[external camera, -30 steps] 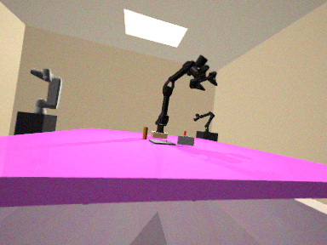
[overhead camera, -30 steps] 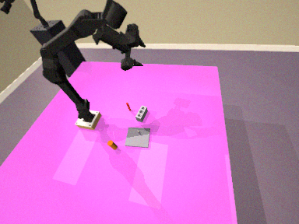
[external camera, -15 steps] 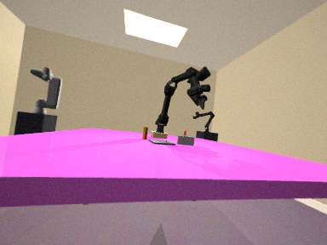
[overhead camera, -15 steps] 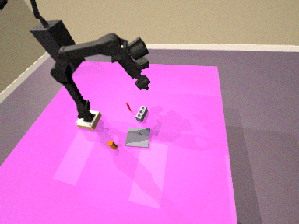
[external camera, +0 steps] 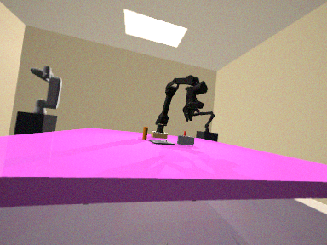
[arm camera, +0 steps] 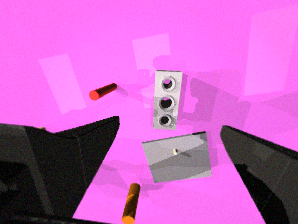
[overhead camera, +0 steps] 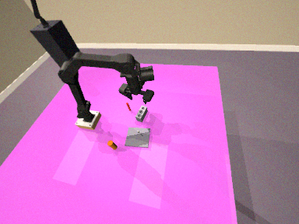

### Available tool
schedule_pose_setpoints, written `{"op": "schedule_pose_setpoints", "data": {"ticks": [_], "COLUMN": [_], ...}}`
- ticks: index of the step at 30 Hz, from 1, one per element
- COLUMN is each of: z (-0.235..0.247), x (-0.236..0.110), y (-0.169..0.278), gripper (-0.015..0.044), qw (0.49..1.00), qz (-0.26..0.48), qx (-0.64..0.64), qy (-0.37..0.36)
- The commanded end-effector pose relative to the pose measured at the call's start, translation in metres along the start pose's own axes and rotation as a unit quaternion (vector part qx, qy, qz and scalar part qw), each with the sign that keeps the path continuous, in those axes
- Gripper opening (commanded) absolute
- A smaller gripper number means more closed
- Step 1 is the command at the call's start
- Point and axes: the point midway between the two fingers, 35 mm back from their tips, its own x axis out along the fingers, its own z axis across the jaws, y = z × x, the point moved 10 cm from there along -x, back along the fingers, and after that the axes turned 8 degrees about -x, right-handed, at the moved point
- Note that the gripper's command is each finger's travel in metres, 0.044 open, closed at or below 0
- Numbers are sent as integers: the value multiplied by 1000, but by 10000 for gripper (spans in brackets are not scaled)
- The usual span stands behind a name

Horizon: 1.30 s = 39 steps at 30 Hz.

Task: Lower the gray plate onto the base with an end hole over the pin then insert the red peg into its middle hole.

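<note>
The gray plate [overhead camera: 141, 117] [external camera: 186, 140] [arm camera: 158, 95] is a thick oblong block with three round holes in a row. It sits on the table beside the base, apart from it. The base [overhead camera: 133, 142] [external camera: 159, 142] [arm camera: 162, 165] is a flat gray square with a small pale pin [overhead camera: 138, 132] [arm camera: 175, 151] standing up near its middle. The red peg [overhead camera: 128, 106] [external camera: 185, 133] [arm camera: 105, 91] stands upright on the table near the plate. My gripper [overhead camera: 135, 97] [arm camera: 168, 125] is open and empty, above the table, pointing down over the area of the plate and base.
An orange cylinder [overhead camera: 112, 145] [external camera: 145, 133] [arm camera: 131, 204] stands upright beside the base, on the side away from the plate. The arm's own mount [overhead camera: 89, 120] [external camera: 159, 134] is on the table at the left in the top view.
</note>
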Motion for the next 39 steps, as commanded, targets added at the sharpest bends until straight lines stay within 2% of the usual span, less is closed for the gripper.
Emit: {"op": "schedule_pose_setpoints", "data": {"ticks": [1,7,39], "z": [1,0,-2], "x": [3,63,117], "y": [2,11,8], "gripper": [440,440,440], "qw": [1000,1000,1000], "qz": [4,4,4], "qx": [-10,-10,-10], "qy": [-2,-2,-2]}}
